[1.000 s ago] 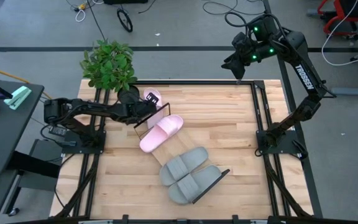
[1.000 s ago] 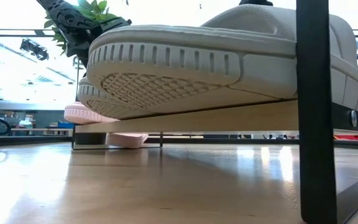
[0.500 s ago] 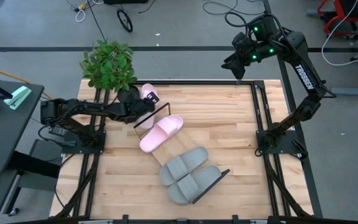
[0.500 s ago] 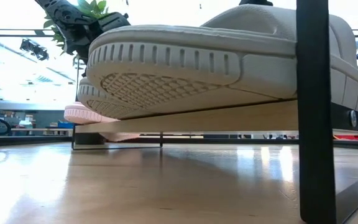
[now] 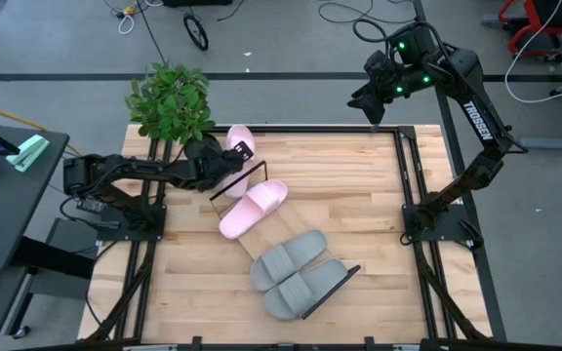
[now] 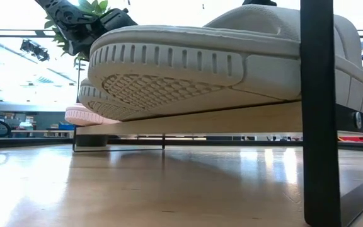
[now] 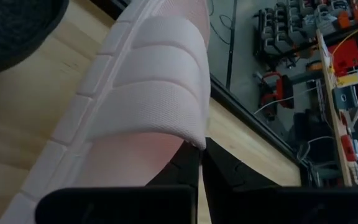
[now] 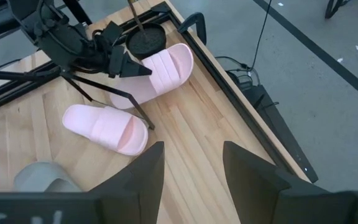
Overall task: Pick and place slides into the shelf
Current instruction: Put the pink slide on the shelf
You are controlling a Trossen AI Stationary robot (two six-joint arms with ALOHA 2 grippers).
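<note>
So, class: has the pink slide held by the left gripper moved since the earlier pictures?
Yes. In the high view the held pink slide has moved toward the table's far edge, nearer the potted plant, gripped by the left gripper.

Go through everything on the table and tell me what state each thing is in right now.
Left gripper: shut on the far pink slide.
Far pink slide: held at its strap, off the shelf, near the plant.
Near pink slide: lying flat on the shelf.
Grey slides: side by side on the shelf.
Shelf: lying diagonally on the table.
Right gripper: open, empty, raised at the table's far edge.
Plant: upright.
</note>
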